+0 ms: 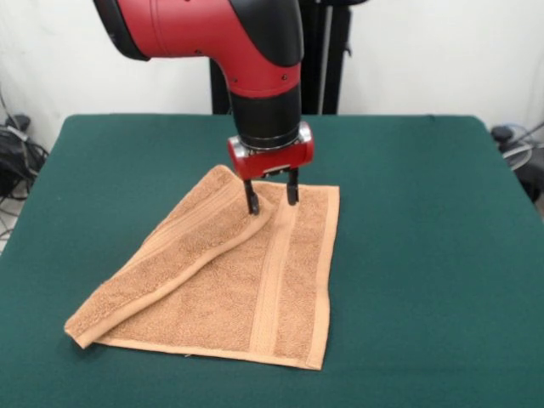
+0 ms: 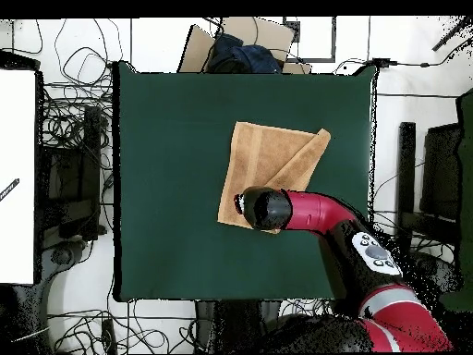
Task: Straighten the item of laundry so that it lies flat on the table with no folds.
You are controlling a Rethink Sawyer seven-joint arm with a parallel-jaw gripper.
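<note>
The peach-orange towel lies on the dark green table near its middle. Its left side is folded over in a long diagonal flap that runs from the far corner to the near left corner. My gripper points down at the towel's far edge. Its fingers are apart and straddle the top end of the flap, with the tips at the cloth. In the overhead view the towel lies right of the table's centre, and the arm's head hides the gripper.
The black pedestal stands behind the table's far edge. Cables and dark equipment lie around the table on the floor. A cardboard box with dark cloth sits beyond one table edge. A white panel stands beside the table.
</note>
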